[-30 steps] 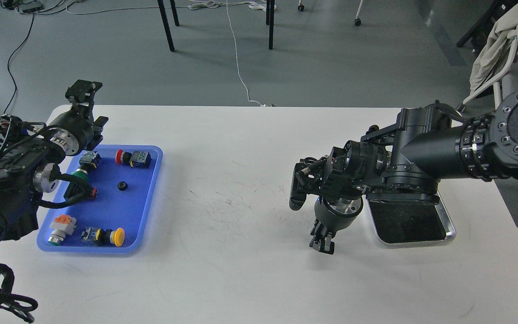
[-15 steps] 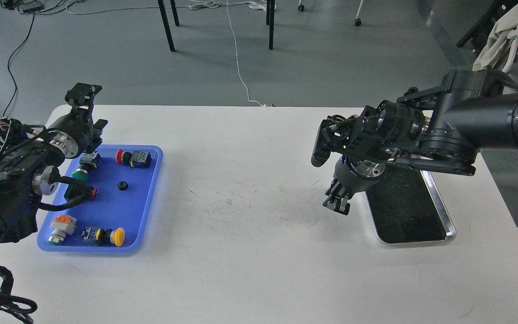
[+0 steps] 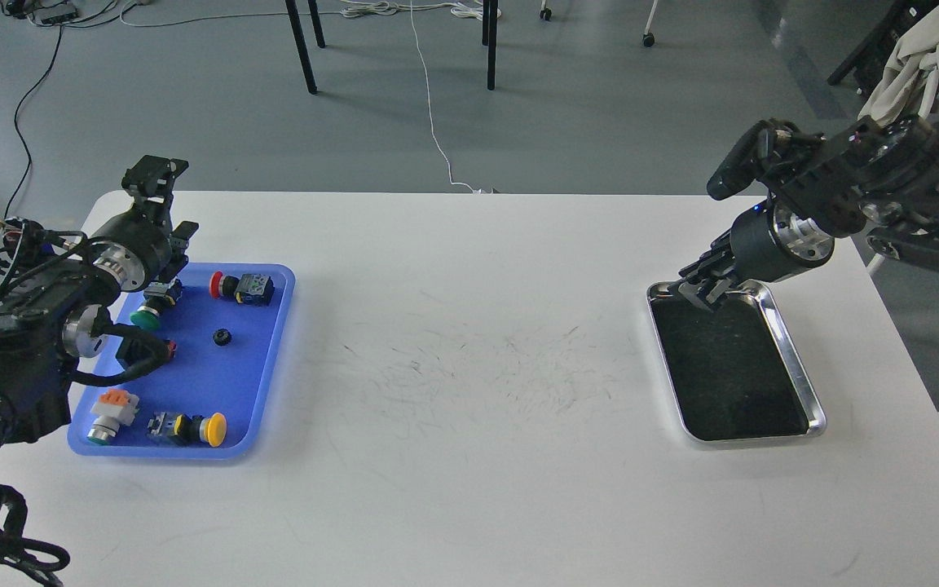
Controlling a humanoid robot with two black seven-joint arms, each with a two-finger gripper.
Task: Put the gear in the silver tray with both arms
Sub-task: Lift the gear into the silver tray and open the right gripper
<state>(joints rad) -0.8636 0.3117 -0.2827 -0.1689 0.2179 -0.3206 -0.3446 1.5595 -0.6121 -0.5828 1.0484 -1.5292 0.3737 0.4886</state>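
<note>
The right arm (image 3: 869,204) has swung back toward the far right corner of the desk (image 3: 469,391), and its pincer (image 3: 702,287) has gone from the middle of the desk to the far end of the silver tray (image 3: 795,367). The left arm (image 3: 37,318) has hardly moved.

The silver tray lies near the right edge of the desk. Its dark shiny bottom has nothing in it. The right pincer hangs over the tray's far left corner; its fingers look dark and bunched, so I cannot tell if they are apart or together.

The little black gear (image 3: 222,336) sits in the blue tray (image 3: 266,408) near the left edge of the desk, among push buttons with red, green and yellow caps. The left pincer (image 3: 161,200) points forward by the far left corner, fingers apart, holding nothing.
</note>
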